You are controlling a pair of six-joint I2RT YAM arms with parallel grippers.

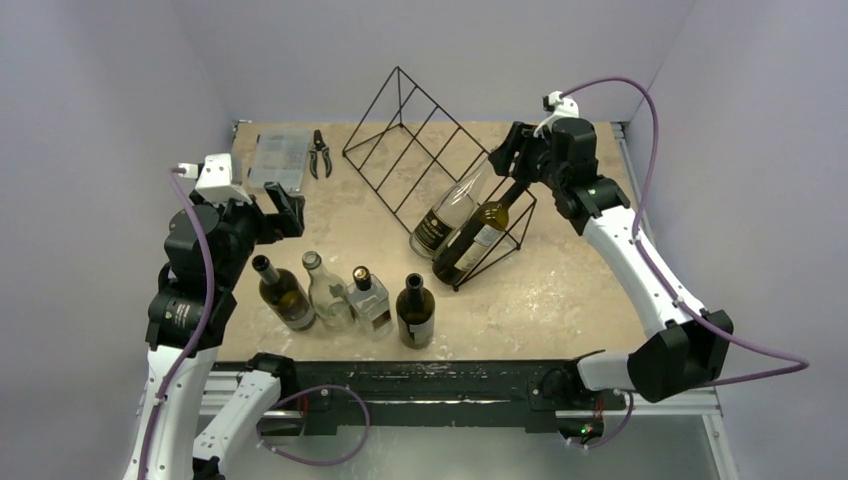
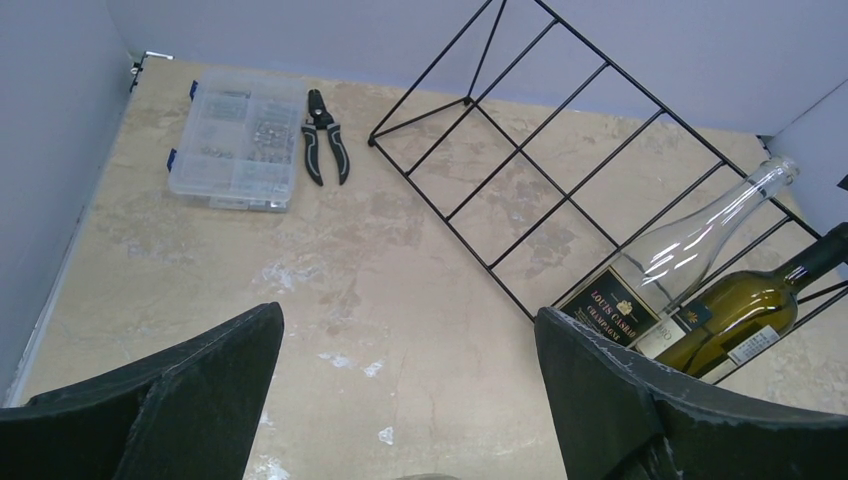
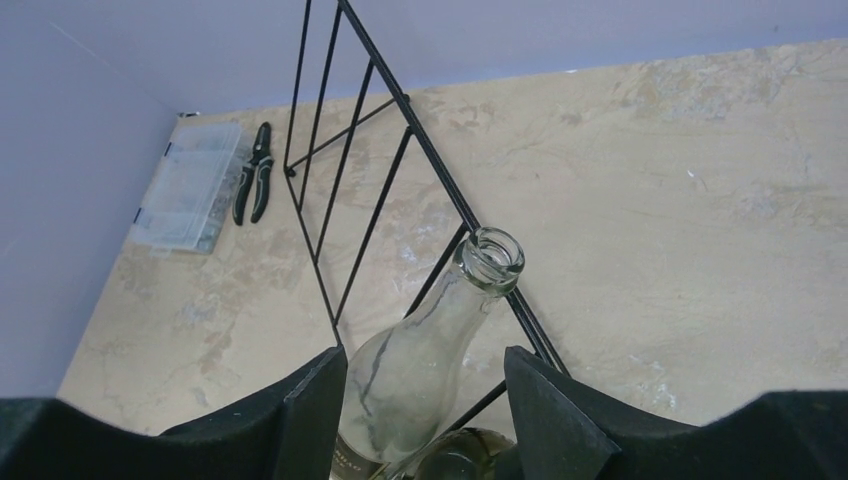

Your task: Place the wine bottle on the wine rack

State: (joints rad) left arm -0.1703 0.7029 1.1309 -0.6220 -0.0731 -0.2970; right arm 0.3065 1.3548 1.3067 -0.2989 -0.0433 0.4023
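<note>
The black wire wine rack [image 1: 400,130] stands at the back middle of the table. A clear wine bottle [image 1: 452,210] lies in one of its right-hand slots, neck up, beside a green bottle [image 1: 480,235] in the end slot. My right gripper [image 1: 505,155] is at the rack's top right. In the right wrist view it [image 3: 425,355] stands open around the clear bottle [image 3: 470,290], with a gap at the right finger [image 3: 545,410]. My left gripper [image 2: 408,315] hangs wide open and empty above the table's left side, away from the rack [image 2: 540,140].
Several bottles stand in a row near the front edge, from a dark one [image 1: 283,293] to another dark one [image 1: 415,312]. A clear plastic parts box [image 1: 275,160] and black pliers [image 1: 320,153] lie at the back left. Walls close in the table.
</note>
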